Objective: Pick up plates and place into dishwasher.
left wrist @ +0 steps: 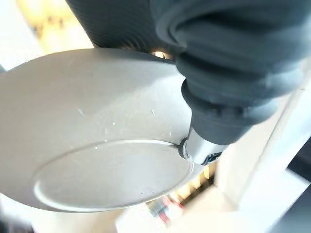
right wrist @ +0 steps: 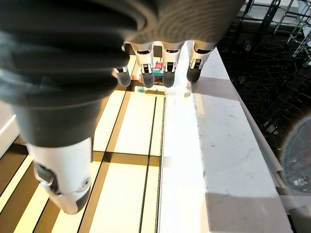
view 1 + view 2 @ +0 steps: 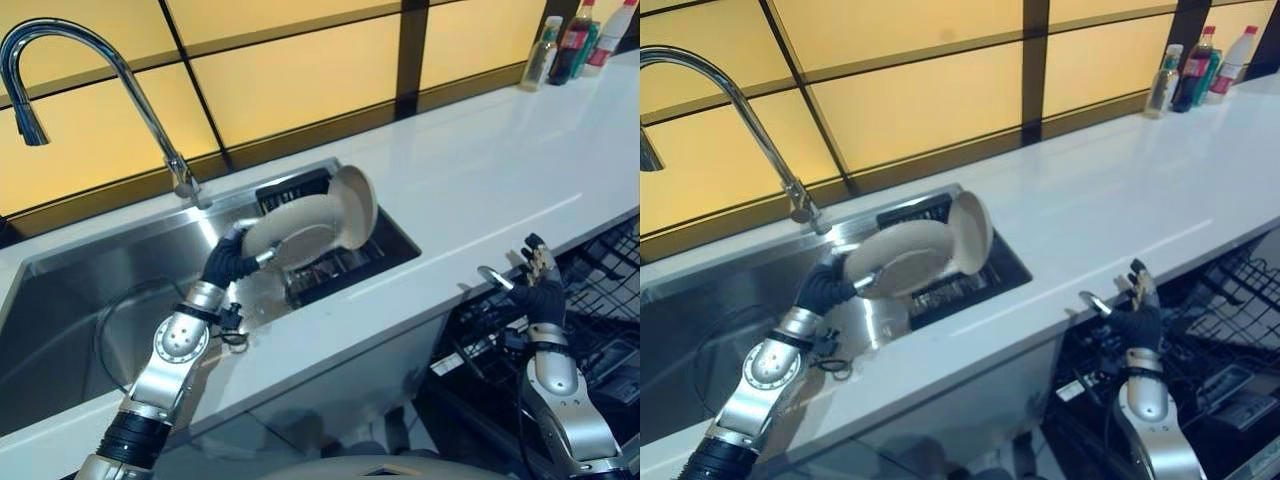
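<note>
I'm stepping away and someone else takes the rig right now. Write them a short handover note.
Left hand: shut on a plate, held over the sink, just in front of the dark rack in its right part.
Right hand: open, holding nothing, raised at the counter edge above the dishwasher rack.
A second plate stands on edge in the sink rack.
Done: one plate lifted.
Left: carry it right and set it in the dishwasher rack, then fetch the second plate.

A brushed steel sink (image 3: 60, 330) sat beside a glossy white counter (image 3: 480, 190); the beige plate (image 3: 300, 228) looked smooth, matt.
</note>
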Robot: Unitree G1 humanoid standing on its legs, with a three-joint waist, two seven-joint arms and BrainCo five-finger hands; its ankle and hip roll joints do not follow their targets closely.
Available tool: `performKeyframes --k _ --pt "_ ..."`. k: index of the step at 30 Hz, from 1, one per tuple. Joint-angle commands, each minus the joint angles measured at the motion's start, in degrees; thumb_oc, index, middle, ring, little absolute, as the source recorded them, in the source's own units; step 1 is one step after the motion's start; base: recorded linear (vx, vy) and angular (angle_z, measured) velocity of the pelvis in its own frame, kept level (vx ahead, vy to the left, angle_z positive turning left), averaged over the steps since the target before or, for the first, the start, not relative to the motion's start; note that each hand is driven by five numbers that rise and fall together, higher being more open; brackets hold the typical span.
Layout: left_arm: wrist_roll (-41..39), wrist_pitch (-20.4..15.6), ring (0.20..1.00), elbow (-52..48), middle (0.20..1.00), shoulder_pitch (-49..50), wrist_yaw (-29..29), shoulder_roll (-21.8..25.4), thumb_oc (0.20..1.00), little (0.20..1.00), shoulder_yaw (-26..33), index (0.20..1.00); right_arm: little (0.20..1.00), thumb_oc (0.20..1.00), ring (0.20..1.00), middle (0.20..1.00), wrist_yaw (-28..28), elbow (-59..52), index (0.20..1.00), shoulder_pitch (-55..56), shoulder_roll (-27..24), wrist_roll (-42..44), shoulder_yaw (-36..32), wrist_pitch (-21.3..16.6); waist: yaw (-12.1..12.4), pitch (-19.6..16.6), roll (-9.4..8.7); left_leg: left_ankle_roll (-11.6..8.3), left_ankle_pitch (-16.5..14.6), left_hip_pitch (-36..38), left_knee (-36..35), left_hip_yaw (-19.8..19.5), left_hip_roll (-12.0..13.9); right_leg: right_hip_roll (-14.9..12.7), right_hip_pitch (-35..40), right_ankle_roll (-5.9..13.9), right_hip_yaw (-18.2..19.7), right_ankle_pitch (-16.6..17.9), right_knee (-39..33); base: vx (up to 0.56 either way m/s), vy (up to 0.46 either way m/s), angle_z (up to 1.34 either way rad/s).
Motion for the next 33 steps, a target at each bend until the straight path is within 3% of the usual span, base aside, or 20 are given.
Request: performKeyframes --k 1,5,11,24,28,33 --pt "-11.66 1.80 0.200 -5.36 0.200 -6.01 -7.73 1.92 0.200 0.200 -1.18 0.200 1.000 1.000 1.000 1.000 16.64 -5.49 1.000 -17.98 -0.62 3.23 10.73 -9.83 6.18 -0.18 -3.46 -0.37 -5.95 3.44 0.51 0.21 -0.01 -1.87 -0.41 4.44 -2.45 -2.59 0.15 -0.07 -0.021 -0.08" --pt "-14.24 3.69 0.200 -6.42 0.200 -6.06 -10.10 2.63 0.200 0.200 -1.52 0.200 1.000 1.000 1.000 1.000 24.71 -6.25 1.000 -20.10 -3.24 7.11 12.21 -11.85 7.24 -1.06 -3.85 -0.27 -6.08 3.36 0.51 -0.66 -0.10 -1.88 -0.01 4.28 -2.96 -2.80 0.15 -0.03 -0.017 0.13" --pt "-13.67 5.98 0.200 -7.34 0.200 -5.16 -11.85 2.68 0.200 0.200 -0.64 0.200 1.000 1.000 1.000 1.000 32.01 -7.63 1.000 -21.04 -4.79 9.81 12.64 -12.42 8.34 -2.04 -4.37 -0.16 -5.98 3.09 0.51 -1.53 -0.14 -2.03 0.37 4.16 -3.56 -2.98 0.15 0.00 -0.013 0.44" --pt "-12.58 7.28 0.200 -6.69 0.200 -6.06 -12.61 1.43 0.200 0.200 -0.35 0.200 1.000 1.000 1.000 1.000 35.54 -7.49 1.000 -22.16 -3.24 9.13 12.99 -11.57 8.62 -2.62 -4.64 0.28 -6.18 3.07 0.51 -1.95 -0.59 -2.18 0.36 4.07 -3.30 -2.84 0.15 0.00 0.000 0.05" --pt "-12.11 7.07 0.200 -6.44 0.200 -6.33 -12.74 1.21 0.200 0.200 -0.55 0.200 1.000 1.000 1.000 1.000 35.75 -7.26 1.000 -21.91 -2.90 9.68 13.27 -9.29 8.47 -2.62 -4.75 0.42 -6.25 3.14 0.51 -1.79 -0.69 -2.19 0.33 4.06 -3.03 -2.80 0.15 0.00 0.000 0.00" --pt "-12.70 7.11 0.200 -6.07 0.200 -6.88 -12.75 0.71 0.200 0.200 -1.18 0.200 1.000 1.000 1.000 1.000 40.33 -6.76 1.000 -21.72 -2.43 12.89 14.78 -5.22 8.31 -2.65 -4.92 0.46 -6.28 3.17 0.51 -1.72 -0.78 -2.18 0.28 4.08 -2.79 -2.80 0.15 0.00 0.000 0.00"
